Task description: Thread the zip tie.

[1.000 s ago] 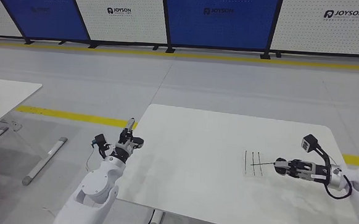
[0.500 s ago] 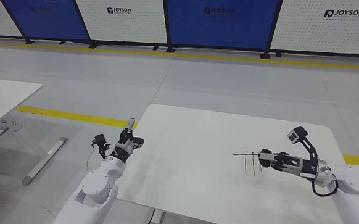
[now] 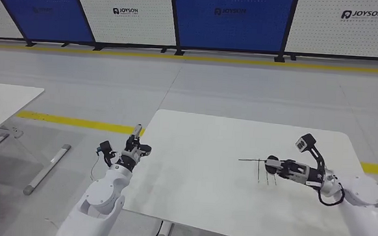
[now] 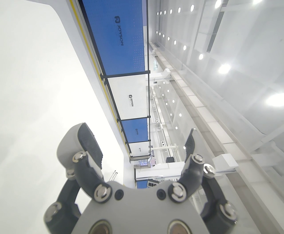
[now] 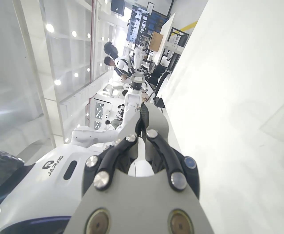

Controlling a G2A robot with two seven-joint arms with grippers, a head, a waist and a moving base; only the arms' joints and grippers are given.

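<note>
Pinching zip tie [image 3: 251,161], right hand [image 3: 268,164]; left hand [image 4: 137,133] agape; logo panels [image 3: 123,23] behind.

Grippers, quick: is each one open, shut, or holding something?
Left gripper: open, empty.
Right gripper: shut on a zip tie.

The left arm is folded low at the robot's left side, wrist angled upward, and the left gripper [image 4: 138,130] has its fingers spread wide with nothing between them. The right arm reaches inward from the right with its forearm near level. The right gripper [image 3: 269,164] is pinched tight on a zip tie [image 3: 251,160].
</note>
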